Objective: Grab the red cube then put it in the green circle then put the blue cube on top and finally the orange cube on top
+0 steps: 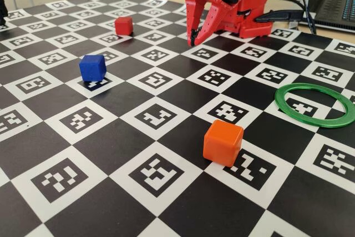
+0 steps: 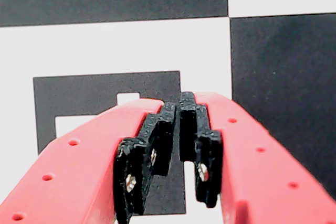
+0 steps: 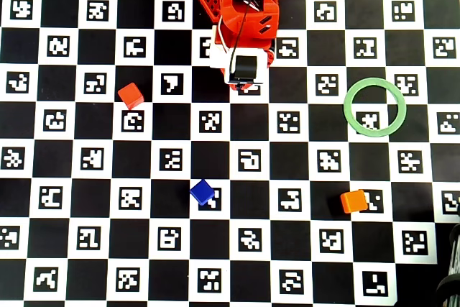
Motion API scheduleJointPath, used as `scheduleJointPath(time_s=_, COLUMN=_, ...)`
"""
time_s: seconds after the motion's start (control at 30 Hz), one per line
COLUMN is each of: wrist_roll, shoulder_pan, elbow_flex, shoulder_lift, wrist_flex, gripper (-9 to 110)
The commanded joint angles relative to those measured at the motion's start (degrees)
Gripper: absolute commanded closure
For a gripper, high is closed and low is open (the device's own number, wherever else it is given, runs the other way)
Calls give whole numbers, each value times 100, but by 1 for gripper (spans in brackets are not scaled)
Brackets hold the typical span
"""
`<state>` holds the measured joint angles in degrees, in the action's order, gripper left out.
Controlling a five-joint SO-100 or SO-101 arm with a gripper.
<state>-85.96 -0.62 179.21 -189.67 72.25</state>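
Matte red cube (image 3: 131, 95) sits alone on the checkered marker mat (image 3: 287, 170), left of the arm base in the overhead view, open floor on all sides. Blue cube (image 3: 203, 192) lies mid-mat, orange cube (image 3: 353, 200) lower right, all 3 well apart. Green circle (image 3: 374, 106) lies flat at right, only mat inside it. Red gripper (image 2: 176, 111) hangs clenched, empty, fingertips touching, above a marker near the base.

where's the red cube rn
In the overhead view the red cube sits left of the gripper, alone on the checkered board, far from the green circle.
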Motion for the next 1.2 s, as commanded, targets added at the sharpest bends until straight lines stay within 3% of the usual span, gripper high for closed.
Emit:
scheduleJointPath(time_s=0.0, wrist_roll=-26, shoulder_pan=9, elbow_flex=237, shoulder_lift=-290, wrist_flex=624, gripper=107)
scheduleJointPath(time_s=0.43, wrist_roll=44, shoulder_pan=-88, elbow_flex=237, shoulder_lift=-290, wrist_flex=606, gripper=107)
scheduleJointPath(time_s=0.6, wrist_roll=1081, shoulder_pan=-97, elbow_flex=-9, shoulder_lift=-105, wrist_flex=9, gripper=107)
scheduleJointPath(time_s=0.9, wrist_roll=3138, shoulder_pan=44, elbow_flex=-2646, shoulder_lift=1617, wrist_flex=-387, gripper=107)
scheduleJointPath(time_s=1.17, wrist_roll=4061, shoulder_pan=264, elbow_flex=-5449, shoulder_lift=3428, wrist_flex=791, gripper=107)
